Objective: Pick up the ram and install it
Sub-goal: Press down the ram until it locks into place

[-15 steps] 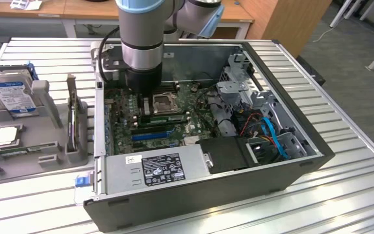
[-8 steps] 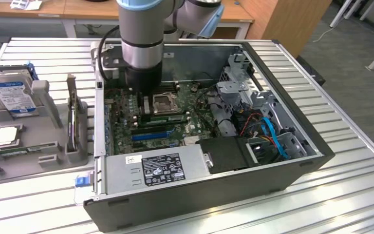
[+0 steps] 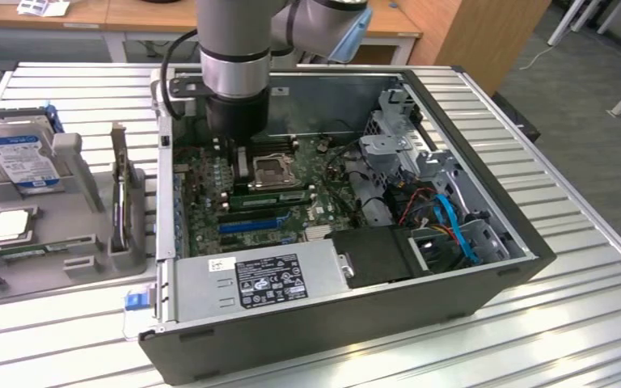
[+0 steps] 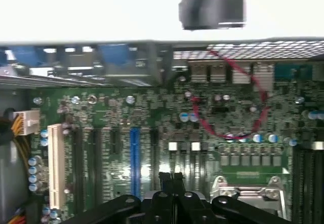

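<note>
The biggest thing is the slatted metal table [image 3: 580,323], and on it lies an open computer case [image 3: 343,327] with its side panel off. The arm [image 3: 235,56] reaches down into the case from above.

Inside the case sit one motherboard [image 3: 208,182], one silver power supply [image 3: 256,279] with a label, a bundle of blue cables [image 3: 456,230] in the corner at the exterior view's right, and one processor socket [image 3: 272,170] with a metal frame.

The ram [image 3: 271,196], a narrow green stick with dark chips, stands along the memory slots just beside the socket, on the side toward the power supply. Whether it is pressed fully home cannot be told. One blue slot lies next to it.

To the exterior view's left of the case is a grey tray [image 3: 30,279]. It holds one hard drive [image 3: 19,153] standing upright, one dark expansion card [image 3: 125,202] on edge, and one small square chip [image 3: 9,225] lying flat. A thin green strip also lies low in the tray, too small to identify.

The wrist view shows the gripper [image 4: 172,181], which the exterior view also shows below the arm. Its black fingers are pressed together with nothing between them, hanging over the board just beside the socket [image 4: 248,193]. That view also shows one red wire [image 4: 243,77] looping across the board, one white slot [image 4: 55,165] and one blue slot [image 4: 134,158].
</note>
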